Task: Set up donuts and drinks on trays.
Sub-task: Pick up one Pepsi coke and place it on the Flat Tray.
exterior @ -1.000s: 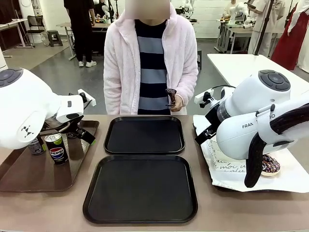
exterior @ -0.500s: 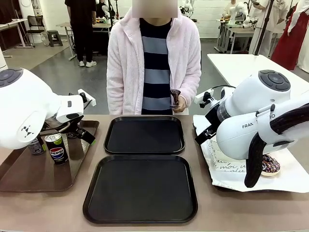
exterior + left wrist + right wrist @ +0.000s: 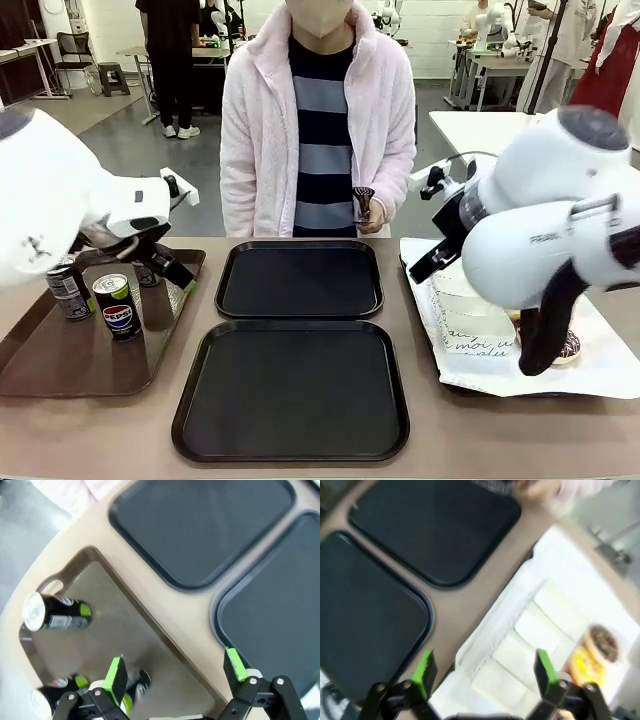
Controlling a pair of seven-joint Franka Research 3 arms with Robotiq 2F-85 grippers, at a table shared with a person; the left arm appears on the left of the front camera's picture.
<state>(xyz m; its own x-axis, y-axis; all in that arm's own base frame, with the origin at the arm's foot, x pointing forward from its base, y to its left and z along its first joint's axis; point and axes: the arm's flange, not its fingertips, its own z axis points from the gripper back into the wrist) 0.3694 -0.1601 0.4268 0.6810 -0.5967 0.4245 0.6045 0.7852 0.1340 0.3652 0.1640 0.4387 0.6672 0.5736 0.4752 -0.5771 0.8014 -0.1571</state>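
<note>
My left gripper (image 3: 176, 672) is open and hangs over the far right corner of the brown tray (image 3: 107, 615), nothing between its green pads. Three black Pepsi cans stand on that tray: one (image 3: 117, 306) at the front, one (image 3: 68, 289) to its left, one (image 3: 55, 616) farther back. Two black trays lie bare in the middle, the far one (image 3: 300, 279) and the near one (image 3: 292, 390). My right gripper (image 3: 485, 672) is open above the white paper holders (image 3: 530, 647). Beside them lie a chocolate sprinkled donut (image 3: 603, 642) and a yellow donut (image 3: 580, 664).
The white-paper-lined tray (image 3: 610, 375) sits at the right under my bulky right arm (image 3: 540, 240). A person in a pink fleece stands at the far edge, one hand (image 3: 366, 212) holding a small dark object.
Both arms have swung a little: the left arm's body lifted and uncovered the left can, the right arm's body lifted and shifted right. The cans, trays and donuts stayed put.
</note>
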